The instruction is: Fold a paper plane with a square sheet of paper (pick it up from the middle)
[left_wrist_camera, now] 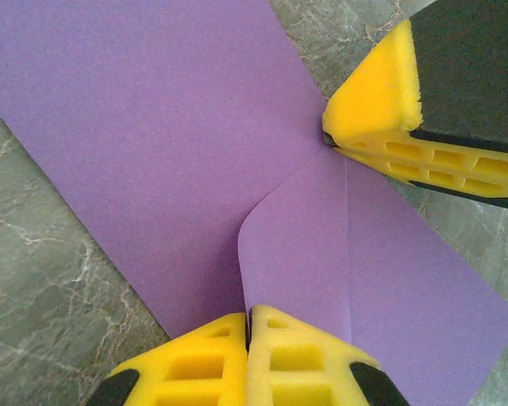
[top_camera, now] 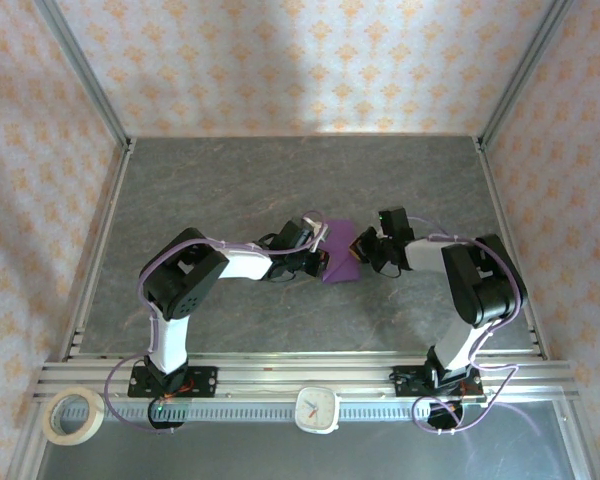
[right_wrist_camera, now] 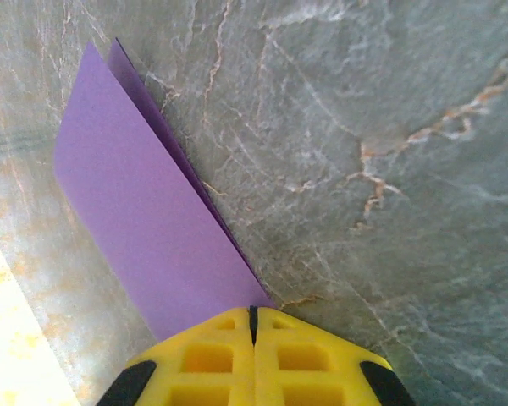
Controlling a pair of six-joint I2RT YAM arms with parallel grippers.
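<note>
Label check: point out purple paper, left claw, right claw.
purple paper (left_wrist_camera: 152, 127), left wrist view, flat face left of the fold.
left claw (left_wrist_camera: 248, 328), left wrist view, fingertip seam.
right claw (right_wrist_camera: 253, 321), right wrist view, fingertip seam.

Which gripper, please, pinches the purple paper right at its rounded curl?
The left gripper: the paper's curl runs into its shut tips; the right gripper pinches farther along.

We find no legible text, label, brand or number on any surface. The small clock (top_camera: 318, 408) on the front rail (top_camera: 230, 411) carries dial markings too small to read.
</note>
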